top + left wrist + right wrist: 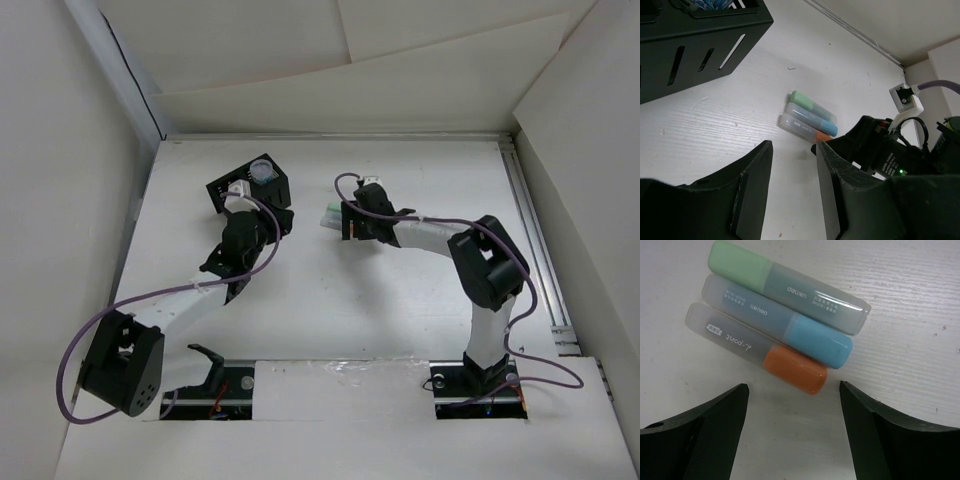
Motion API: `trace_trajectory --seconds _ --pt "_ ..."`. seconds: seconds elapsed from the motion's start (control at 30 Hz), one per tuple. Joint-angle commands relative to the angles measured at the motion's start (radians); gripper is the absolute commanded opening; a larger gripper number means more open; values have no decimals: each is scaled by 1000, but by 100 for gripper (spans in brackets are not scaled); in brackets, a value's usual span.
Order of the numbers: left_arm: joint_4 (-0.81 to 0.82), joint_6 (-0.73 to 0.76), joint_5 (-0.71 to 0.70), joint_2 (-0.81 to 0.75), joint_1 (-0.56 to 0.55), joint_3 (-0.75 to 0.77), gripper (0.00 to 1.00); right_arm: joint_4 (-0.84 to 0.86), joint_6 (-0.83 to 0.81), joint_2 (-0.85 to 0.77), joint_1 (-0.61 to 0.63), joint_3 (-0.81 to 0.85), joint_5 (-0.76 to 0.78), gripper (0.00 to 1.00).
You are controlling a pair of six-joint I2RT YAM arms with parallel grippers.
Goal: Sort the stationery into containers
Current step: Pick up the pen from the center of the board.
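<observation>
Where positions are given below, they were referred to the black organiser box (690,30), which stood on the white table (920,295). The box was moulded in matt black plastic, with square corners and narrow vertical slots cut through its side wall. A small round bluish-white roll (262,172) was seen in one of its inner compartments. The table surface was marked by a fine, wood-like grain.

Three bar-shaped markers (780,330) were laid flat to the right of the box, apart from it, packed side by side and touching along their lengths. Each was formed of a frosted, translucent grey body with rounded edges and printed lettering, closed by a glossy opaque cap: green, blue and orange across the row. The green cap was turned to the opposite end from the other two.

The right gripper (792,390) was held over the markers on the side away from the box. Its smooth black fingers were spread wide and nothing was gripped; the orange-capped marker lay just ahead of the tips. The left gripper (792,175) was placed near the box, on its marker-facing side. Its wedge-shaped fingers were parted, with only bare table seen between them.
</observation>
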Motion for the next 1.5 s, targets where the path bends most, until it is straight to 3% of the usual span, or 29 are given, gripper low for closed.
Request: trace_trajectory --seconds 0.0,0.33,0.57,0.83,0.97,1.0,1.17,1.33,1.47 --pt "55 -4 43 -43 0 -18 36 5 -26 13 -6 44 -13 80" --pt "50 16 34 -43 0 2 36 5 -55 70 3 93 -55 84" --pt "-6 7 -32 -52 0 11 35 5 -55 46 64 50 -43 70" --pt "-6 7 -23 -52 9 11 35 5 -46 12 96 31 0 44" --pt "-16 7 -23 -41 9 11 35 -4 -57 38 96 64 22 52" --pt "-25 -4 -32 -32 9 11 34 -4 -57 55 96 77 31 59" --pt "-25 -4 -32 -32 9 2 34 -4 -66 96 96 114 17 61" --pt "-25 -4 -32 -41 18 -7 34 -4 -66 105 106 123 6 51" --pt "-25 -13 -32 -41 18 -16 34 -4 -66 115 115 123 17 31"
